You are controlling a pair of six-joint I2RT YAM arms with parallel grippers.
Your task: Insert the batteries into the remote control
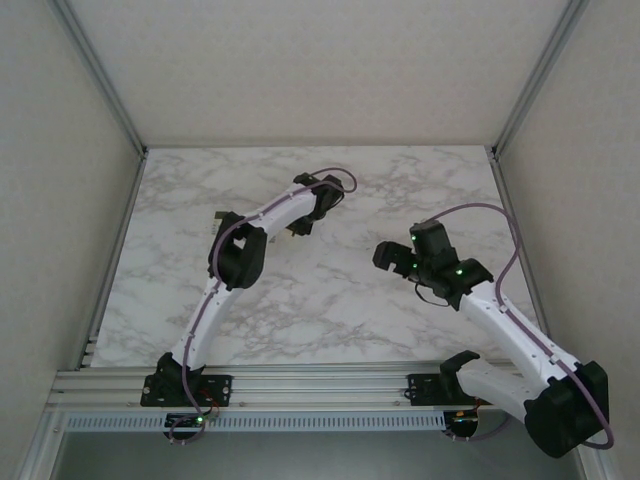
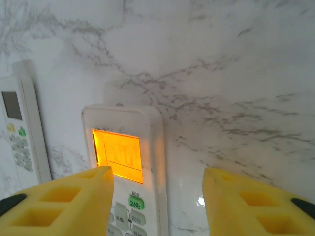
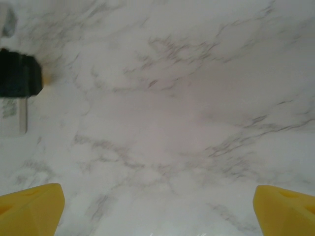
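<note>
The left gripper (image 2: 157, 196) hangs low over the table (image 2: 236, 69) with its 2 yellow fingers (image 2: 64, 201) apart. The remote (image 2: 129, 162) lies face up between them, its display lit orange, nearer to the finger on the left of that view. A 2nd remote (image 2: 22, 132) lies just beside it, not touching, and the right gripper (image 3: 157, 206) stands wide apart over the marble, holding nothing.

White marble table (image 1: 330, 310), plain pale walls (image 1: 300, 60), aluminium rails (image 1: 320, 378)
</note>
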